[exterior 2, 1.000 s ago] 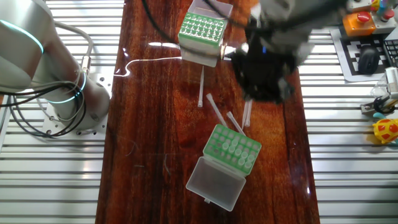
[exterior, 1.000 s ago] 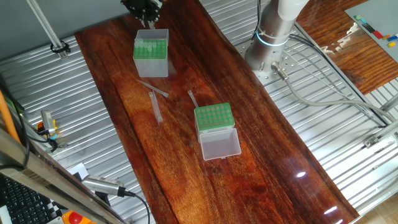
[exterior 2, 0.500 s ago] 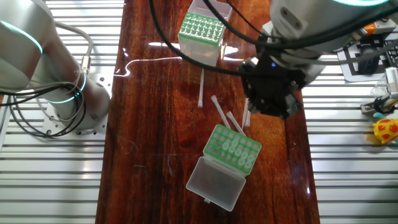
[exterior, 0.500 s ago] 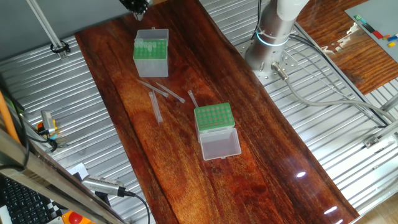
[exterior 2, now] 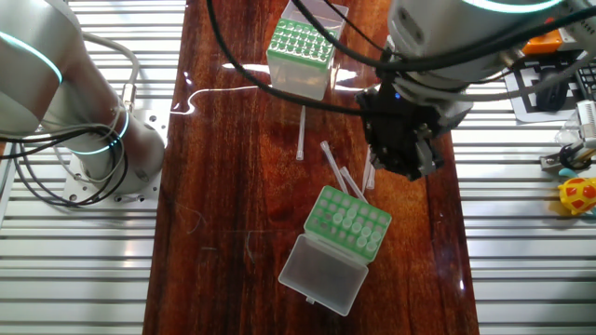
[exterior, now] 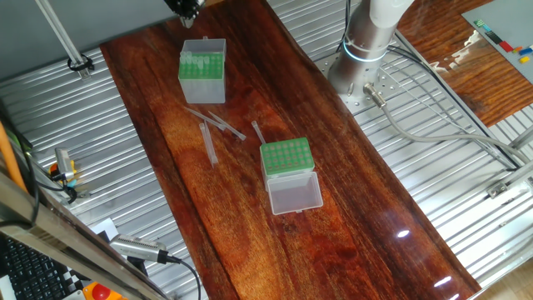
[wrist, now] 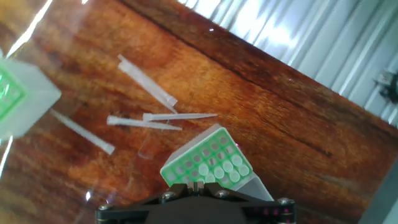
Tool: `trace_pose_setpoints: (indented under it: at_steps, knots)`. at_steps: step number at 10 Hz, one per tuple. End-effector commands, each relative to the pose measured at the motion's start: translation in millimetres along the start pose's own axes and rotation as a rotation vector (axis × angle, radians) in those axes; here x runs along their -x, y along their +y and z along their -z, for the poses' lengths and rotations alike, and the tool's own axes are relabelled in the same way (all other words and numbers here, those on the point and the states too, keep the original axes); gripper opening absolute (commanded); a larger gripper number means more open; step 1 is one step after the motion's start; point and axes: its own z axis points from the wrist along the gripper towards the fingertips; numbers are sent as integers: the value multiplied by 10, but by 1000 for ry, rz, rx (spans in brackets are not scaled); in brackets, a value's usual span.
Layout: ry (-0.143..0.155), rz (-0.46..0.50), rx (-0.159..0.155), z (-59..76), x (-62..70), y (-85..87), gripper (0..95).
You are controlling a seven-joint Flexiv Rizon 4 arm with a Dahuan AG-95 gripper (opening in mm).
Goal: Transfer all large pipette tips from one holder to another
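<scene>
Hand view is showing me only the gripper (exterior 2: pixel 402 147) body, so I cannot tell whether its fingers are apart or together. Five large pipette tips (wrist: pixel 146 84) are lying loose on the table (exterior: pixel 350 208) between the low green rack (wrist: pixel 208 162) and the far taller translucent box (exterior 2: pixel 302 58). I am worrying that a descent could roll them or bump the rack.

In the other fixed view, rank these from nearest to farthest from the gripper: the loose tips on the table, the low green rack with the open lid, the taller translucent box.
1. Loose tips, on the wood just left of the gripper.
2. Low green rack, below the gripper, toward the picture's bottom.
3. Taller translucent box, up and left at the table's top end.
</scene>
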Motion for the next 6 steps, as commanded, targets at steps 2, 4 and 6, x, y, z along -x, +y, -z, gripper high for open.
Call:
trace_pose_setpoints:
  at_steps: [2,4,6]
  knots:
    - [-41,-113,-23,-10,-16,11,0]
    - [-35,-104,-29,-10,-16,11,0]
    - [-35,-105,-30,-10,-16,11,0]
